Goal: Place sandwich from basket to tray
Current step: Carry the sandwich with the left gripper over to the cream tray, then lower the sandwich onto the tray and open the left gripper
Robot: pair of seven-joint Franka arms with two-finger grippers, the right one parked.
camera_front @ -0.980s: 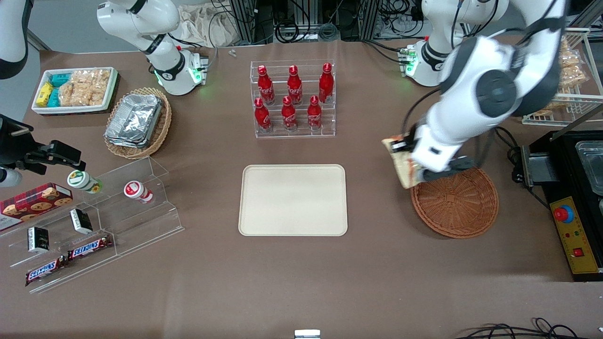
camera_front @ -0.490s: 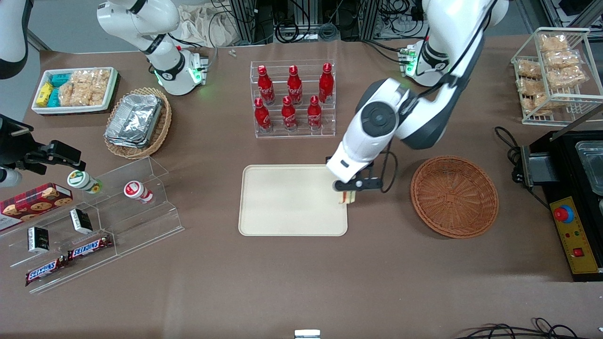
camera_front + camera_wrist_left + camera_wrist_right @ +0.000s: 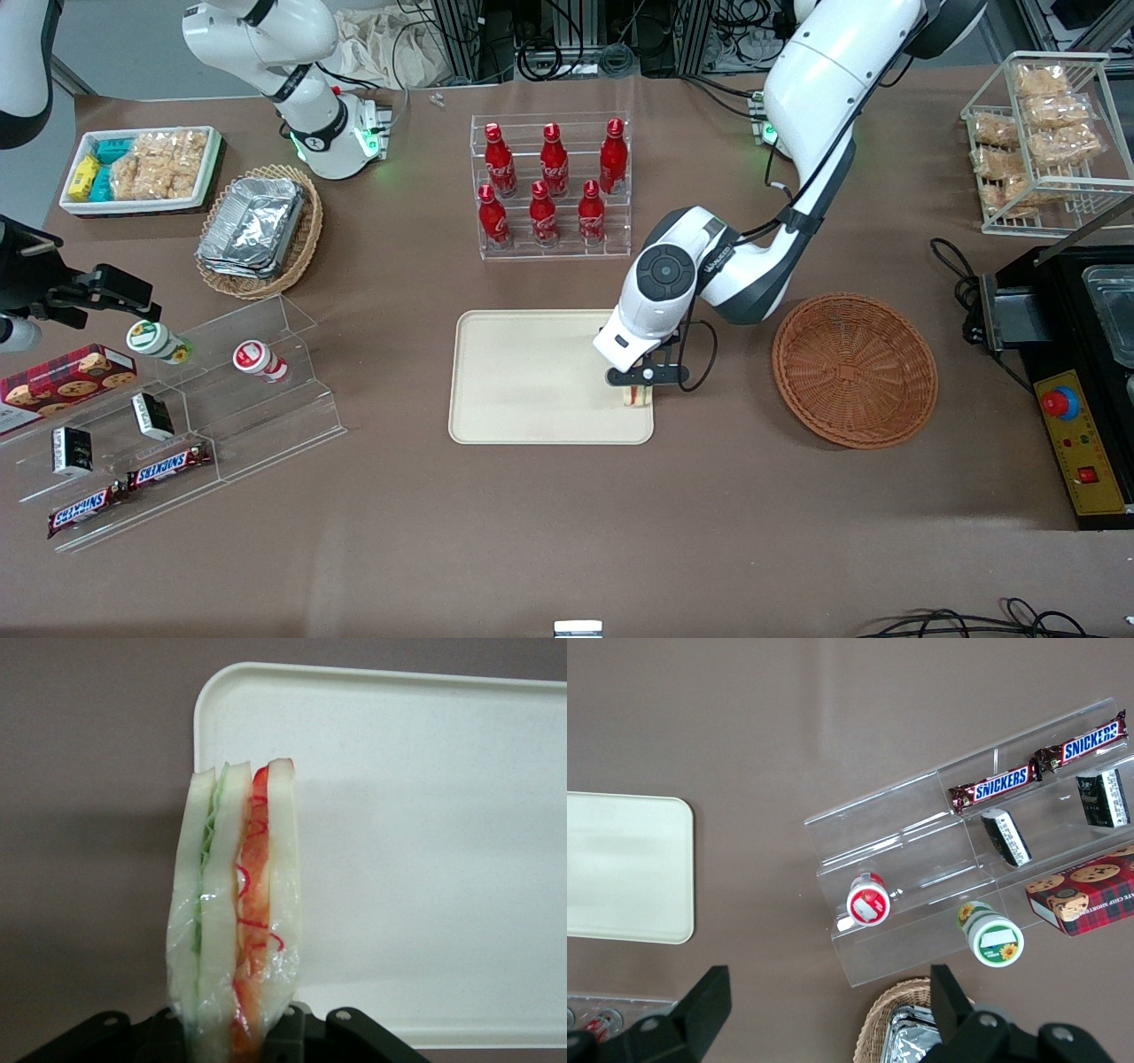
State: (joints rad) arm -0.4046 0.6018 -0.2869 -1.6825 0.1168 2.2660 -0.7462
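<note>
jaws closed on the sandwich [image 3: 235, 921], pinching its wrapped end between the two fingers, with the green layer to one side and the red and orange to the other. our gripper [image 3: 640, 383] hangs over the tray [image 3: 532, 377], at the tray edge nearest the basket [image 3: 855, 370], and the sandwich [image 3: 638, 395] points down close to the tray floor; whether it touches yet we cannot tell. in the wrist view it sits right by the tray's [image 3: 425, 859] rounded corner, so we judge a small shift inward would keep it off the rim. we should lower until the bread rests, then part the fingers slowly, since a thin wedge on edge may topple. the basket stands empty beside the tray.
</note>
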